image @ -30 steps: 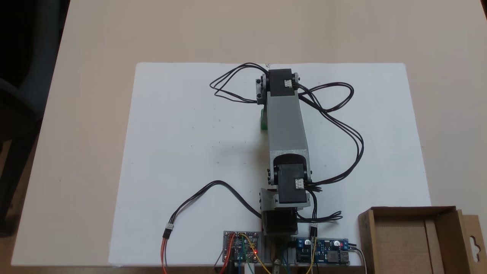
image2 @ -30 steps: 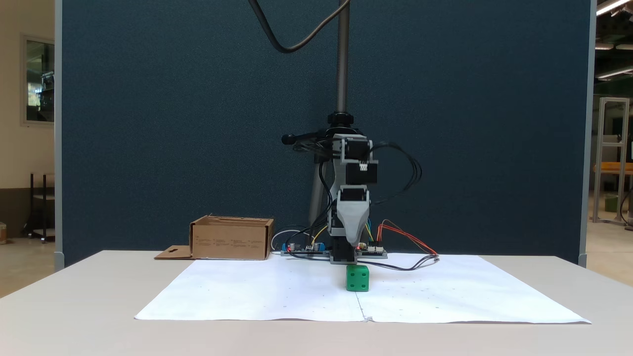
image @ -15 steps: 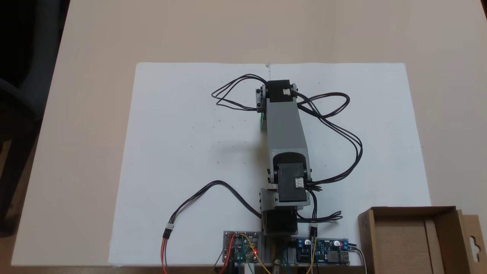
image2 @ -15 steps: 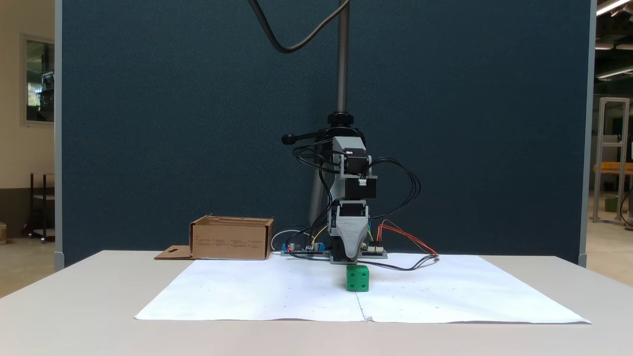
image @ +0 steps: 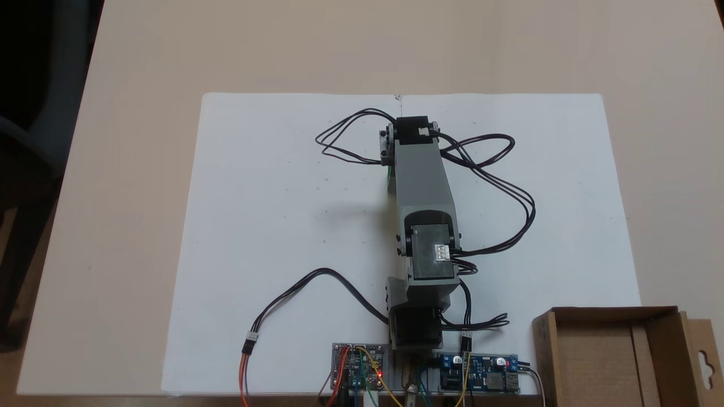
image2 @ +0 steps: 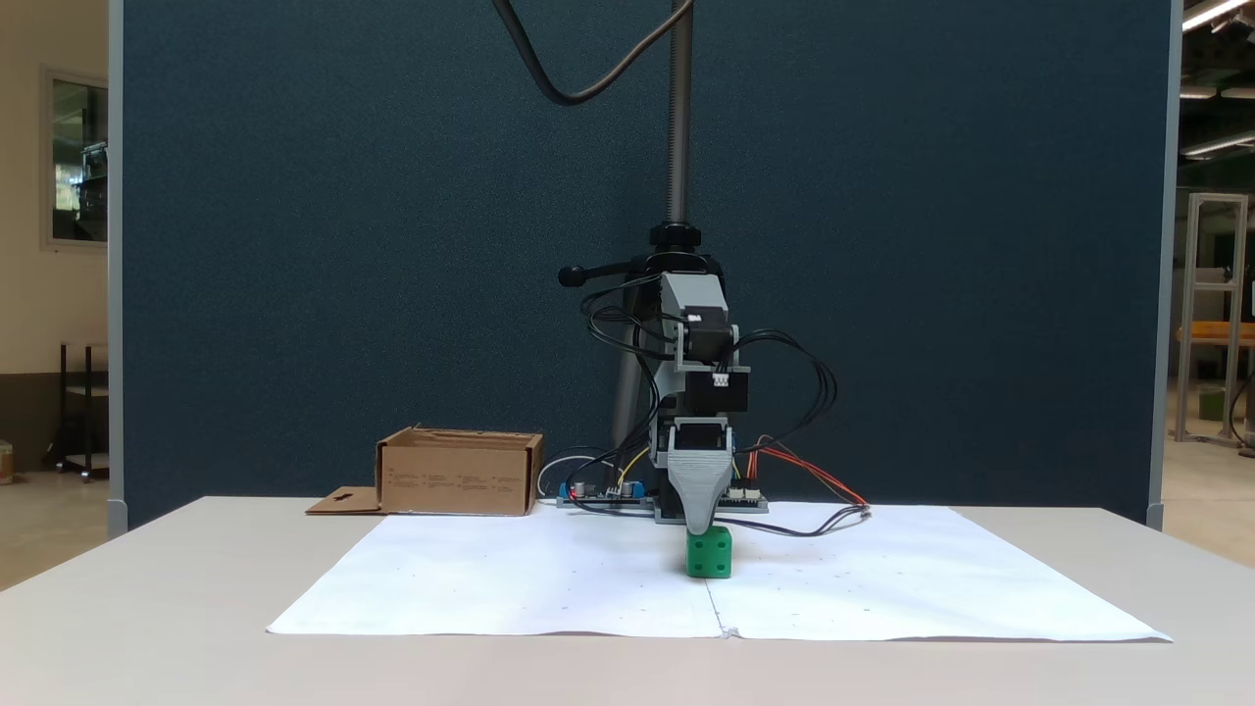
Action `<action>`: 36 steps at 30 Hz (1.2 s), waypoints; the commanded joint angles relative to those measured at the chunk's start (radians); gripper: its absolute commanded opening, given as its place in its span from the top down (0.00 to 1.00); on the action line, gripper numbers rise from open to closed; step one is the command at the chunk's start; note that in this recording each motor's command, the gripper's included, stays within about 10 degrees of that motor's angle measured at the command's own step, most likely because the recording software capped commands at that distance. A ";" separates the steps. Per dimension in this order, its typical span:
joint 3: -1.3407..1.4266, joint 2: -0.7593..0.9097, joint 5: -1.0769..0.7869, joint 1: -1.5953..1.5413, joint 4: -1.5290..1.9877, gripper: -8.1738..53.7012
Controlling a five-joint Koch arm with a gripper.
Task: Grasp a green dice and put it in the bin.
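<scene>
The green dice sits on the white paper sheet, about midway between its side edges and a little toward the edge farthest from the arm's base — a glossy little cube with rounded corners and dark sunken pips on the face toward me. From above it shows as a thin green sliver beside the arm's grey link. The gripper points down at a slight tilt, its ribbed grey plastic tapering to a tip right at the dice's top face; the jaws line up one behind the other, so I cannot tell whether they are apart or together. Black cables loop loosely off the arm over the paper. The bin — plain brown cardboard, upright walls, a flap with a hanger-hole cutout — stands by the paper's corner nearest the base, just beside the circuit boards, well apart from the dice.
</scene>
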 commanded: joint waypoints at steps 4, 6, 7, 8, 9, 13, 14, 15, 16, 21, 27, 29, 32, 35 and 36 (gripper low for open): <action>0.011 -0.006 0.061 -0.014 -0.029 0.19; 0.020 -0.012 0.061 -0.015 -0.040 0.19; 0.025 -0.018 0.061 -0.017 -0.041 0.19; 0.025 -0.021 0.061 -0.018 -0.043 0.19; 0.026 -0.032 0.061 -0.018 -0.046 0.19; 0.026 -0.063 0.061 -0.025 -0.046 0.19; 0.026 -0.066 0.061 -0.026 -0.048 0.19; 0.026 -0.072 0.061 -0.028 -0.048 0.19; 0.026 -0.078 0.063 -0.029 -0.049 0.20; 0.026 -0.112 0.064 -0.032 -0.071 0.20; 0.026 -0.120 0.069 -0.034 -0.077 0.30; 0.029 -0.120 0.069 -0.032 -0.077 0.36; 0.038 -0.120 0.069 -0.032 -0.077 0.44; 0.044 -0.120 0.069 -0.029 -0.077 0.61; 0.046 -0.120 0.067 -0.028 -0.077 0.67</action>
